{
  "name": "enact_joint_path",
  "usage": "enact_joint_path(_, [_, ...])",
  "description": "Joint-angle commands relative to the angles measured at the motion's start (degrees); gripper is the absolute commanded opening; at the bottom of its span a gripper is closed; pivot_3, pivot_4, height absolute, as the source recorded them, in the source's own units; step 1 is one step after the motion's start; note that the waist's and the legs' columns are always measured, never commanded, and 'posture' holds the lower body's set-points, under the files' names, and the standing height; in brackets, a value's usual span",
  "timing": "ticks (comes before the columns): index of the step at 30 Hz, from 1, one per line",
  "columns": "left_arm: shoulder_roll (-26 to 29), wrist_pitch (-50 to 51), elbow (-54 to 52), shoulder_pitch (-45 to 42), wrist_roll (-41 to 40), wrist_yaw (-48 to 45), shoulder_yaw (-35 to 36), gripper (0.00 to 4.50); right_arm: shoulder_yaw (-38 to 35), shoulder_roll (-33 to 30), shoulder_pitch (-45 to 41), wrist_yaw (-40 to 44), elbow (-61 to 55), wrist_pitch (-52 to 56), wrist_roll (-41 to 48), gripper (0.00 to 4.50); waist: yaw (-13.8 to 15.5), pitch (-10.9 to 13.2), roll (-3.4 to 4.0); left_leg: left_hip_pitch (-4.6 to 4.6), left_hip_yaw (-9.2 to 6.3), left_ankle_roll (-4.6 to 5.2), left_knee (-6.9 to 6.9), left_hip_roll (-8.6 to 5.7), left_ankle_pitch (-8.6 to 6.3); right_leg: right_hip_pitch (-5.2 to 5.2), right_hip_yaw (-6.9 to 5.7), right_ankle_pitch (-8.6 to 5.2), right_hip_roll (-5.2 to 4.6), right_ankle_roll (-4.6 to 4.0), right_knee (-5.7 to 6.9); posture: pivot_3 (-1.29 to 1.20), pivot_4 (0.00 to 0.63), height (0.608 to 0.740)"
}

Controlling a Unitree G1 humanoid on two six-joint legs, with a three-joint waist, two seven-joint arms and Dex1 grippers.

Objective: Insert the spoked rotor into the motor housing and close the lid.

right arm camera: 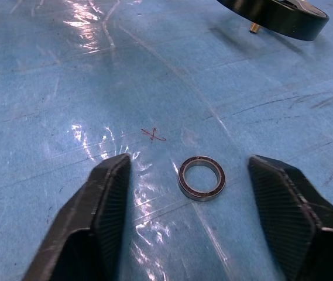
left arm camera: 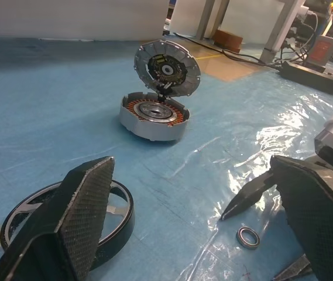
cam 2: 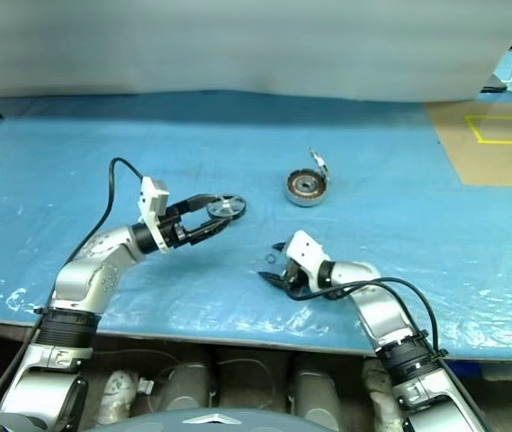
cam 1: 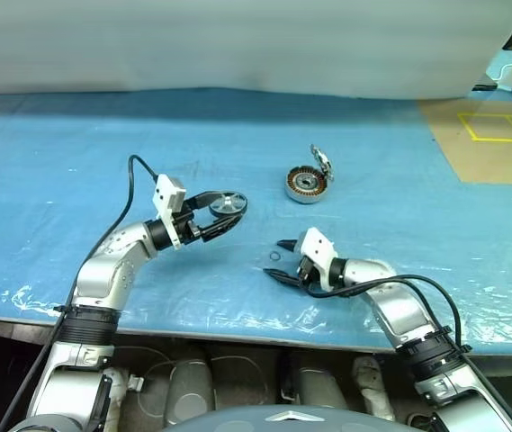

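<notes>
Nearest the robot, the right hand [cam 1: 280,262] is hovering low over the blue-covered tabletop [cam 1: 399,189], pointing forward and to the left. Its two black fingers [right arm camera: 105,205] are standing apart with nothing gripped, and a small metal ring [right arm camera: 201,177] is lying flat on the plastic between them, touching neither finger. A small pen-drawn cross [right arm camera: 153,134] is sitting on the sheet just beyond the ring.

A little farther out and to the left, the left hand [cam 1: 224,216] is reaching level, forward and to the right. Its fingers are spread wide, with the spoked rotor [cam 1: 227,204] behind and below the left finger, not between the two. The rotor is lying level with its silver spokes facing up; in the right wrist view its underside seems to be just clear of the sheet, with a short pin pointing down, though the fingers are not carrying it.

Farther still, well apart from both hands and toward the right, the motor housing [cam 1: 307,184] is resting on the tabletop, its copper windings showing. The lid [left arm camera: 167,67] is standing up, tilted back on its hinge at the far rim, leaving the housing uncovered.
</notes>
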Motion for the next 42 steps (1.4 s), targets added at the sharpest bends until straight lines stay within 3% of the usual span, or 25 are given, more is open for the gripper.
enact_joint_path(1, [0.3,-0.9,-1.4,-0.2,0.2,-0.1,0.6,4.5,0.3,-0.4,0.6,-0.9,2.5,-0.1,-1.9,2.27,0.0,0.0,0.0,0.06,0.0,0.0,0.0,0.0,0.0,0.06,0.0,0.0,0.0,0.0,0.0,0.0,0.15,0.74])
enact_joint_path(5, [0.2,-1.0,-1.5,0.0,0.3,0.1,0.6,4.5,0.3,-0.3,0.6,-1.4,3.9,-0.9,-2.1,0.87,0.0,0.0,0.0,0.09,0.0,0.0,0.0,0.0,0.0,0.1,0.0,-0.01,-0.01,0.01,0.0,0.0,0.15,0.74])
enact_joint_path(7, [0.0,-1.0,-1.6,0.0,0.3,0.3,0.6,4.5,0.2,-0.6,0.5,-1.4,4.3,-1.1,-2.1,0.57,0.0,0.0,0.0,0.1,-0.01,0.0,0.0,0.0,0.0,0.1,0.0,-0.01,-0.01,0.02,0.0,0.0,0.15,0.74])
enact_joint_path(18, [0.0,-1.0,-1.6,0.0,0.3,0.1,0.4,4.5,-5.0,-4.0,0.9,-3.7,7.4,-1.9,-1.1,0.57,0.4,0.0,0.0,0.07,-0.01,0.0,-0.08,-0.06,0.0,0.14,0.0,-0.02,-0.03,0.03,-0.16,0.0,0.15,0.74])
enact_joint_path(28, [-0.2,-1.3,0.1,-1.2,0.9,-0.8,0.0,4.5,-12.8,-10.7,7.1,-3.5,7.7,-2.4,0.6,0.57,1.5,0.0,-0.04,0.07,0.0,0.01,-0.29,-0.08,0.0,0.24,-0.02,-0.02,-0.04,0.04,-0.49,0.0,0.15,0.74])
enact_joint_path(39, [-0.4,-1.3,1.1,-2.1,1.3,-1.5,-0.3,4.5,-14.9,-11.1,9.3,-5.8,6.9,-2.7,0.3,0.57,1.5,-0.1,-0.19,0.09,-0.02,0.01,-0.62,-0.1,-0.01,0.44,-0.11,0.0,-0.04,0.06,-1.0,0.0,0.15,0.74])
enact_joint_path(42, [-0.4,-1.3,1.0,-2.1,1.3,-1.5,-0.2,4.5,-15.0,-11.2,9.5,-5.1,6.2,-2.9,1.3,1.54,1.5,-0.1,-0.19,0.09,-0.02,0.01,-0.62,-0.11,0.0,0.44,-0.11,0.0,-0.04,0.07,-1.0,0.0,0.15,0.74])
